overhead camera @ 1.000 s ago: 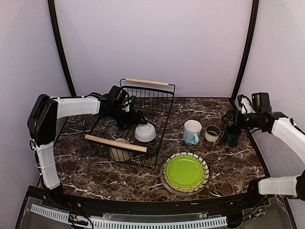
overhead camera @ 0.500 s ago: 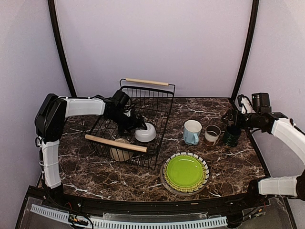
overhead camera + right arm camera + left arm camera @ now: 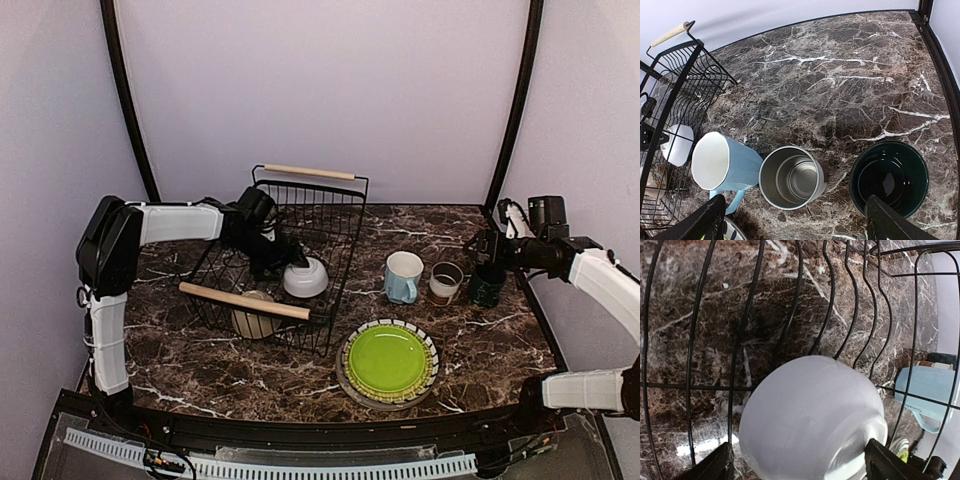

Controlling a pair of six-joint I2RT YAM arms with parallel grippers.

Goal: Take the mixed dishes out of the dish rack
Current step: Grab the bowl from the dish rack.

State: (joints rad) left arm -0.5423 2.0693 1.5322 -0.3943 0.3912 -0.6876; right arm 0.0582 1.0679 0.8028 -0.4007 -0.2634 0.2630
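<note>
While my left gripper [image 3: 799, 452] straddles the white bowl [image 3: 810, 405] inside the rack [image 3: 308, 171], fingers [image 3: 715, 467] wide, contact unclear, the rack's right wall stands just beyond; my right gripper [image 3: 795, 202] hangs wide open, empty, right of the rack.

White bowl [image 3: 810, 425] blurred (cropped at bottom).
</note>
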